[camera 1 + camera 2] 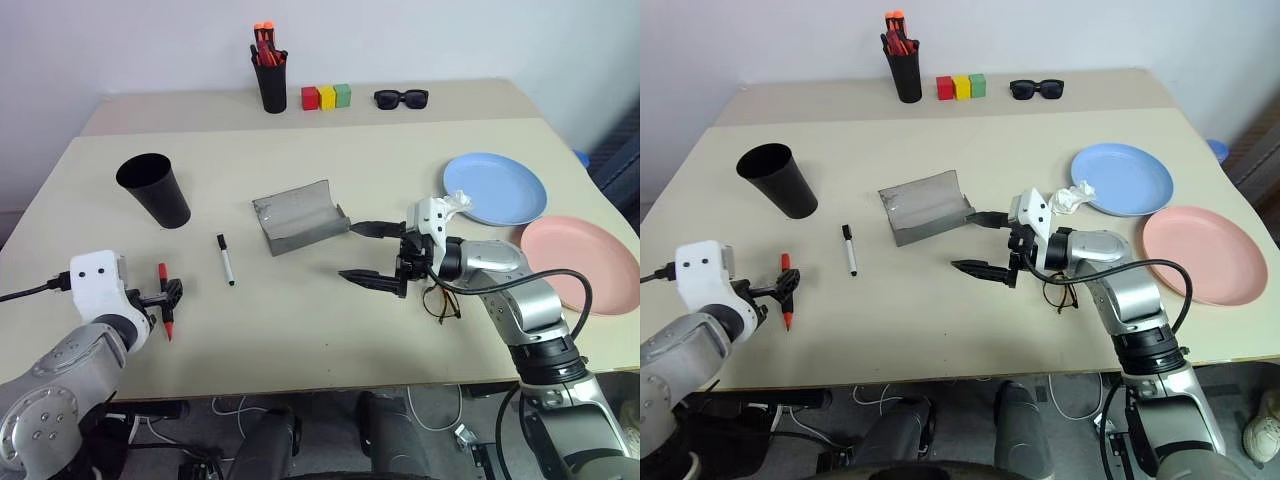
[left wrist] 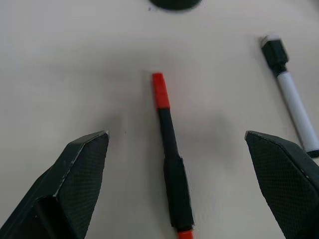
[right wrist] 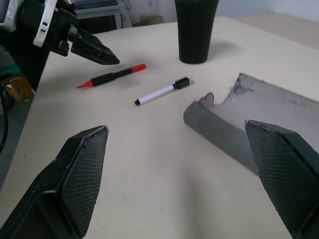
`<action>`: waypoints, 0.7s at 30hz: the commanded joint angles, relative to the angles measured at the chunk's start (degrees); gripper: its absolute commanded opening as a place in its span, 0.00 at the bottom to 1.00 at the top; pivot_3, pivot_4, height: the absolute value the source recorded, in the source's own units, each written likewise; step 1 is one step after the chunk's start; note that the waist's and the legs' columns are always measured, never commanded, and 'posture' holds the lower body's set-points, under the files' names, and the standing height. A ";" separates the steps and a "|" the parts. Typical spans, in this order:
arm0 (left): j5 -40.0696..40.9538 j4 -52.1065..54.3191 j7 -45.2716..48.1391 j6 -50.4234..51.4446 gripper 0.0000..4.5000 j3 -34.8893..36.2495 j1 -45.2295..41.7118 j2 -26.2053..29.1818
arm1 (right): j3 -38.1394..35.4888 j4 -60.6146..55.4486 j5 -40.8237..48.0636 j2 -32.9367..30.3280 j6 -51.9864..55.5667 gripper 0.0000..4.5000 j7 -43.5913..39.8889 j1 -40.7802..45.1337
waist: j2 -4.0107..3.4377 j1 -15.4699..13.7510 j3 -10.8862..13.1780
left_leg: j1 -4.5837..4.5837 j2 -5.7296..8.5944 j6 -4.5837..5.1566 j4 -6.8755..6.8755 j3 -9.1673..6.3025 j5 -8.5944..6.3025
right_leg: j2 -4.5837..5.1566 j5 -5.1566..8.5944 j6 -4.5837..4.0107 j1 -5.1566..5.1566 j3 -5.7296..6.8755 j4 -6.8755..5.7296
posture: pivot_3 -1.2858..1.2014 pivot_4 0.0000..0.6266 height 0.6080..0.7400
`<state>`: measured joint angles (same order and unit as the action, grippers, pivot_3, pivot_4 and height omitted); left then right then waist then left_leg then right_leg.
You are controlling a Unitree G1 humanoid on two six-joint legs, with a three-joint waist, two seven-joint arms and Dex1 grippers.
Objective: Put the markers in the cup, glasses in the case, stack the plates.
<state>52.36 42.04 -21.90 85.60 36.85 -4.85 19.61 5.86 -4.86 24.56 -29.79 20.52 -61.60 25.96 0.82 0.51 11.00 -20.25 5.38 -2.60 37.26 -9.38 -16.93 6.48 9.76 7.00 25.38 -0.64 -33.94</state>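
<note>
The red-capped marker lies flat on the table between my left fingers, which are spread wide but not fully and hold nothing; the white marker lies just beyond it, and the black cup stands upright farther back on my left. The grey case lies open near the middle, and my right fingers hover just beside its near end, likewise wide apart and empty. The wire-frame glasses lie on the table under my right wrist, near the pink plate, with the blue plate behind it and a crumpled white scrap at the blue plate's rim. My worry is the marker: it is slim and round, so if I close off-centre it may roll away or pivot out. My right forearm hangs low over the glasses, and a careless sweep could drag or bend them.
</note>
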 commanded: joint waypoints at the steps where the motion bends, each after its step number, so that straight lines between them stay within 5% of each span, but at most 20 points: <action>1: -0.73 -0.85 -0.54 6.38 1.00 2.22 -2.57 -2.97 | -1.03 -3.22 0.68 -0.02 -0.53 0.99 0.74 0.14 | 0.00 0.02 0.00 | 0.00 0.00 0.00 0.00 0.00 0.00 | -0.01 0.00 0.00 0.00 0.00 0.00 | 0.52 0.24 1.00; 7: -1.17 -2.28 -1.28 6.90 1.00 0.96 -2.94 -3.63 | -1.03 -3.38 0.21 -0.23 -0.84 0.99 1.74 -0.33 | 0.02 0.03 0.00 | 0.01 -0.01 -0.03 0.00 0.01 -0.01 | -0.01 0.00 0.00 0.01 -0.02 0.01 | 0.52 0.24 1.00; 10: -2.42 -2.32 -1.46 6.90 0.82 -0.05 -2.70 -3.58 | -1.06 -3.12 0.16 -0.31 -1.08 1.00 1.80 -0.40 | 0.01 0.05 0.00 | 0.01 -0.01 -0.03 0.00 0.02 -0.01 | -0.01 0.00 0.00 0.00 -0.02 0.01 | 0.52 0.24 1.00; 17: -2.60 -2.36 -0.27 6.90 0.05 0.73 -1.87 -3.26 | -0.73 -2.22 -0.95 0.08 -2.06 1.00 2.21 0.26 | 0.01 -0.09 -0.01 | 0.01 -0.01 -0.03 0.01 0.03 -0.01 | -0.01 0.00 0.00 0.00 -0.04 0.01 | 0.52 0.24 1.00; 21: -4.79 -0.35 4.70 4.81 0.00 -2.11 -3.97 1.26 | -0.66 -1.41 -1.31 0.34 -2.84 1.00 2.25 0.81 | 0.02 -0.05 0.00 | 0.00 -0.01 -0.03 0.02 0.03 -0.01 | -0.02 0.00 0.00 0.00 -0.04 0.00 | 0.52 0.24 1.00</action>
<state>48.76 39.41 -19.77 91.90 36.33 -7.56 17.98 5.84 -5.40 23.14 -29.84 19.09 -59.40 25.63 0.84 0.45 11.00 -20.25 5.36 -2.63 37.28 -9.35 -16.94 6.45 9.76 7.00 25.39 -0.68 -33.93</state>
